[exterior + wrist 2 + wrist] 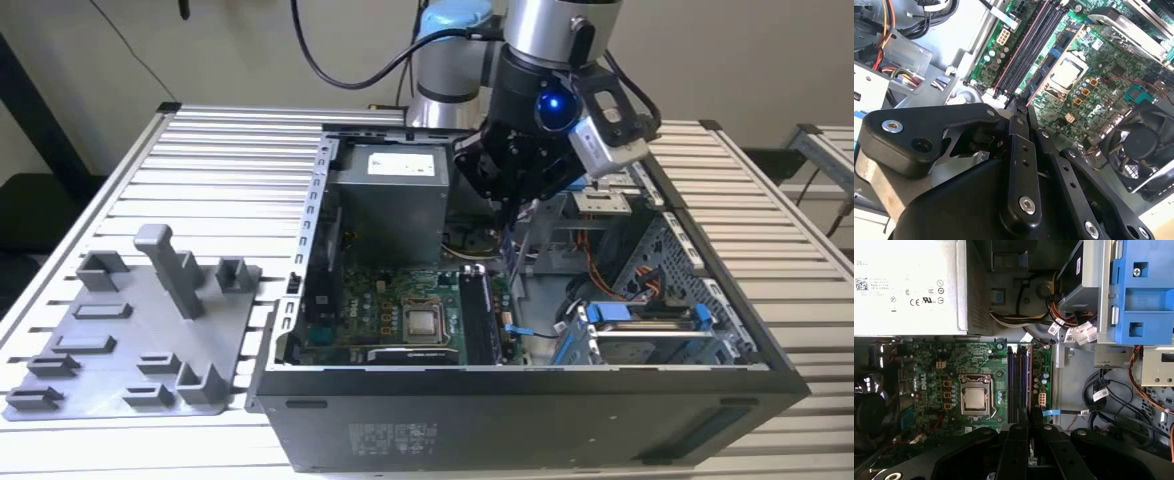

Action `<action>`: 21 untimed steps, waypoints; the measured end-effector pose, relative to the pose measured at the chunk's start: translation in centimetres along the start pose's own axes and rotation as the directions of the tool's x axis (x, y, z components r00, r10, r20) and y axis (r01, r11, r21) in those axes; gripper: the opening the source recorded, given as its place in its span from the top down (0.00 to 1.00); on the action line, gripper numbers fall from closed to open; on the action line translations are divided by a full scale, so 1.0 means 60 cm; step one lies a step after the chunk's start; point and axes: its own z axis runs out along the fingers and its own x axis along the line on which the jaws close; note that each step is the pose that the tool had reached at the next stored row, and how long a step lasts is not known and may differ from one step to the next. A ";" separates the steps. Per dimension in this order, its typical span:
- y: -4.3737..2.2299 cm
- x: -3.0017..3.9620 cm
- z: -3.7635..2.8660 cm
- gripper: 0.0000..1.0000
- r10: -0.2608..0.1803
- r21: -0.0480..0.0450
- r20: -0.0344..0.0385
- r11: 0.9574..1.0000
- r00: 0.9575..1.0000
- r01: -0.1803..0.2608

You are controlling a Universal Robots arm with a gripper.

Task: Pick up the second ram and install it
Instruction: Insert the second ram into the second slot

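The second ram (513,240) hangs as a thin dark strip under my gripper (514,203), which is shut on it inside the open computer case (534,385). In the first wrist view the ram (1030,385) shows edge-on as a thin reddish line running out from between the close-set fingertips of the gripper (1030,416). It lies over the long black motherboard slots (1016,380). The square silver processor (975,398) sits beside those slots. In the second wrist view the gripper (1021,106) hovers above the near end of the slots (1026,55).
A silver power supply (387,195) fills the case's far side. Blue drive clips (641,315) and loose cables (1104,390) lie at the exterior view's right. A cooling fan (1141,145) sits past the processor. A grey parts fixture (134,340) rests on the slatted table outside the case.
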 end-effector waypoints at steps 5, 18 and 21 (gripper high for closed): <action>0.000 0.000 0.006 0.86 0.000 0.000 0.000 1.000 1.000 0.000; 0.000 0.000 0.027 0.86 0.000 0.001 0.000 1.000 1.000 0.000; 0.001 0.000 0.036 0.86 0.000 0.002 0.000 1.000 1.000 0.000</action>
